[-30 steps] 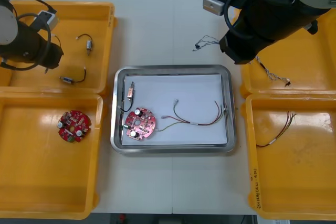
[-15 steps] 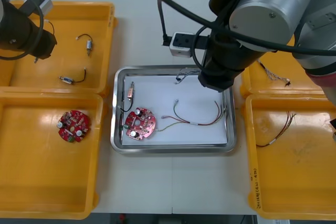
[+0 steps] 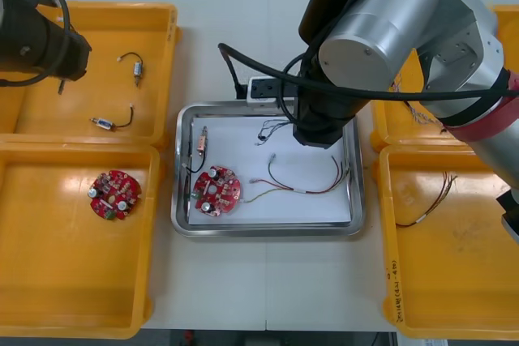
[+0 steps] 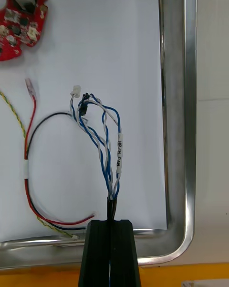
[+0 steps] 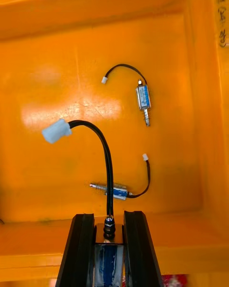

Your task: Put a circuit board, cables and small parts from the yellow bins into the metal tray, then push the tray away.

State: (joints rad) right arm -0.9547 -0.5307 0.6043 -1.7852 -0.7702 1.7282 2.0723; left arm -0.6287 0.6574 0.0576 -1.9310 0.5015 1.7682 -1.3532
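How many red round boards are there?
2. One red board lies in the metal tray, one in the near left yellow bin. Arms cover parts of the far bins; more may hide.

Light is bright and even, falling from above. Just beside the right tool (image 4: 110, 222), the rim of the metal tray (image 4: 177, 124) glares in a long white streak. The twisted blue and white cable (image 4: 109, 182) pinched in that tool lays only a faint, soft shadow on the white lining. Beyond the left tool (image 5: 109, 216), the floor of the yellow bin (image 5: 57, 77) carries a pale sheen. The black cable (image 5: 108, 172) of the small metal part (image 5: 109, 253) it clamps throws almost no shadow. From the front, the silver shell of the right arm (image 3: 389, 30) shows a broad highlight, and the counter (image 3: 268, 281) is evenly lit.
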